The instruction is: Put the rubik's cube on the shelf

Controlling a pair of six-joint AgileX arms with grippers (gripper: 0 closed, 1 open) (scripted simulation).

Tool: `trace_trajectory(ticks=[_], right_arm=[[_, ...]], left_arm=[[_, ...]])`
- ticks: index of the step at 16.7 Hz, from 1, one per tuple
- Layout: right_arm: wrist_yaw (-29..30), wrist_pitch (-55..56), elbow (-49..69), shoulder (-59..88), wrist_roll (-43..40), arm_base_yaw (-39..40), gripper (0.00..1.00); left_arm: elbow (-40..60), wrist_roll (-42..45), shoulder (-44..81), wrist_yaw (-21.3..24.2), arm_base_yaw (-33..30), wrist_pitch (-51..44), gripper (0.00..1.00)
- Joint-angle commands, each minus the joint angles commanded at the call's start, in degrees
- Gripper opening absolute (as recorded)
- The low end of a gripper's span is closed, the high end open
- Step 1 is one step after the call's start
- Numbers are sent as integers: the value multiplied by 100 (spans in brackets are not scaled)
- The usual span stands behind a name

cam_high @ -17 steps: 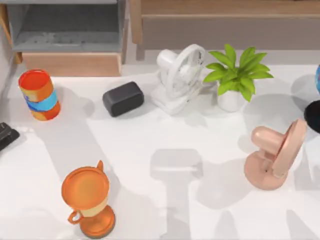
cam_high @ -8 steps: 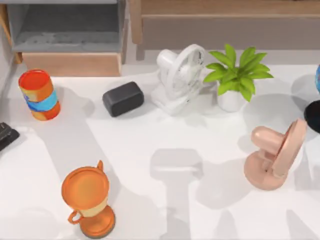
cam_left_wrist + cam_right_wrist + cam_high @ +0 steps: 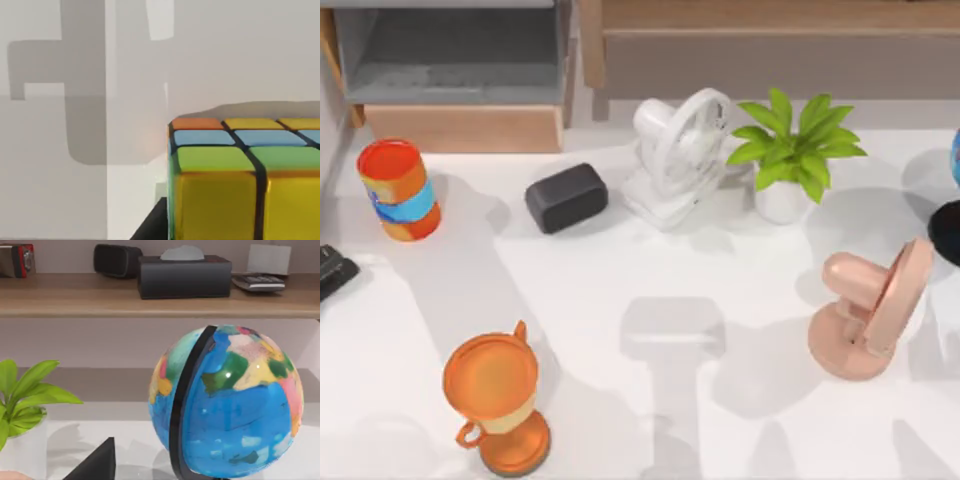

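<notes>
White table (image 3: pixel 650 280); rubik's cube (image 3: pixel 240 175) close-up

Two fans (image 3: pixel 675 155), one plant (image 3: pixel 790 150)

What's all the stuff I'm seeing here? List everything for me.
rubik's cube: 1, multicoloured, close in the left wrist view
shelf: 1, light wood, behind table
tissue box: 1, black, on shelf
can: 1, orange-blue, table's left
speaker: 1, black, beside white fan
white fan: 1, table's back
plant: 1, green, white pot
pink fan: 1, table's right
trophy cup: 1, orange, front left
globe: 1, blue, right edge
cubby: 1, grey, back left
</notes>
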Motion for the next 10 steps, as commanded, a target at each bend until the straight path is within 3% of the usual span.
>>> trace_trajectory(ticks=[5, 10], right_arm=[[0, 0, 0, 0, 0, 0, 100], [0, 0, 0, 0, 0, 0, 100]], left_arm=[[-42, -68, -29, -64, 3, 3, 0], [-376, -852, -161, -605, -56, 77, 0]])
